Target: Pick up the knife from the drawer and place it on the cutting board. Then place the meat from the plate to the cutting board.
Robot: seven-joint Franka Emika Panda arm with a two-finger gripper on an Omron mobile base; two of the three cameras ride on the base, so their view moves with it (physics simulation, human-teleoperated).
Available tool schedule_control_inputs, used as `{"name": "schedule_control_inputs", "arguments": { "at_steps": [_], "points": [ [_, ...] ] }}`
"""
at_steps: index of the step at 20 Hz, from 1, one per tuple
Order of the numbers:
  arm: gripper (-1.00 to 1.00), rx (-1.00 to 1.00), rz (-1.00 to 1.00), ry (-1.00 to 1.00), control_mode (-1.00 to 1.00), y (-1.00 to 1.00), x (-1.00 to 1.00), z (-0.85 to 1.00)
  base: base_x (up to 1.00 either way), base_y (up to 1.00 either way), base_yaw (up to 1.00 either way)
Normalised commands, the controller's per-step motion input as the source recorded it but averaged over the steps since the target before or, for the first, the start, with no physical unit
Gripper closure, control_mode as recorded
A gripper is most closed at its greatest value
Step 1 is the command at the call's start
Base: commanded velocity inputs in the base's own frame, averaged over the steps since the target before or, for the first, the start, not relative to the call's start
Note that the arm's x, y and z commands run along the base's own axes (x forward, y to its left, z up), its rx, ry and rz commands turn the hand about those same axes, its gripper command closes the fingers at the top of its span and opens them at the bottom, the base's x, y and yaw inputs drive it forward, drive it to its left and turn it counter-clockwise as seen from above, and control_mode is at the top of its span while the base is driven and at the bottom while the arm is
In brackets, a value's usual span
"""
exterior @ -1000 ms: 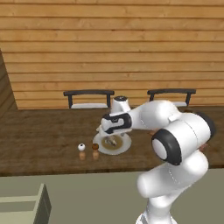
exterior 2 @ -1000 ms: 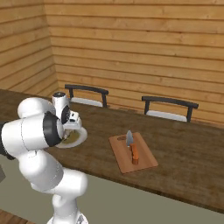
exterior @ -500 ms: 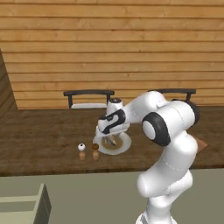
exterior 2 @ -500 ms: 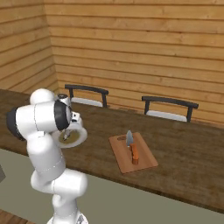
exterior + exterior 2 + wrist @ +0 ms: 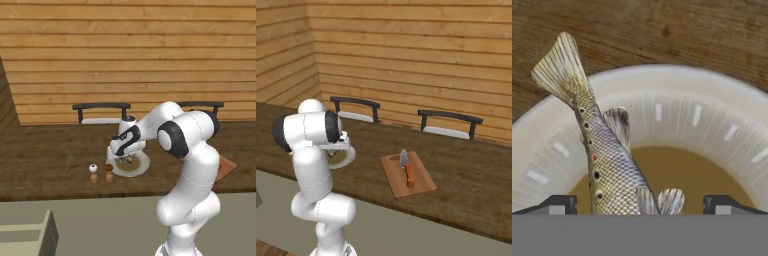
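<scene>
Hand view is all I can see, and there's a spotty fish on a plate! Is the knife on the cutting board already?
Observer: Yes. The knife lies on the cutting board, blade pointing toward the wall.
Operator: Is the board close to the plate?
Observer: It sits apart from the plate, further along the wooden counter.
Operator: Is anything else near the plate?
Observer: Two tiny shakers stand on the counter just beside it, one white, one brown.
Operator: Where is the gripper?
Observer: The gripper hangs right over the plate, above the fish.
</scene>
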Motion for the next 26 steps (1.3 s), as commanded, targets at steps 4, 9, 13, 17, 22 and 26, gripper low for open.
{"name": "schedule_control_inputs", "arguments": {
  "at_steps": [4,9,13,17,22,26],
  "points": [
    [1.0,0.0,0.01,0.0,-1.0,0.03,0.06,-0.09,0.0,0.0,0.0],
    [1.0,0.0,0.0,-0.04,-1.0,0.0,-0.13,0.0,0.0,0.0,0.0],
    [1.0,0.02,0.0,-0.17,-1.0,-0.11,-0.37,0.39,0.0,0.0,0.0],
    [1.0,0.01,0.0,-0.28,-1.0,-0.67,-0.43,0.95,0.0,0.0,0.0],
    [1.0,0.04,0.0,-0.27,-1.0,-0.84,-0.48,0.94,0.0,0.0,0.0],
    [1.0,0.0,0.0,-0.07,-1.0,-0.84,-0.51,0.62,0.0,0.0,0.0]
  ]
}}
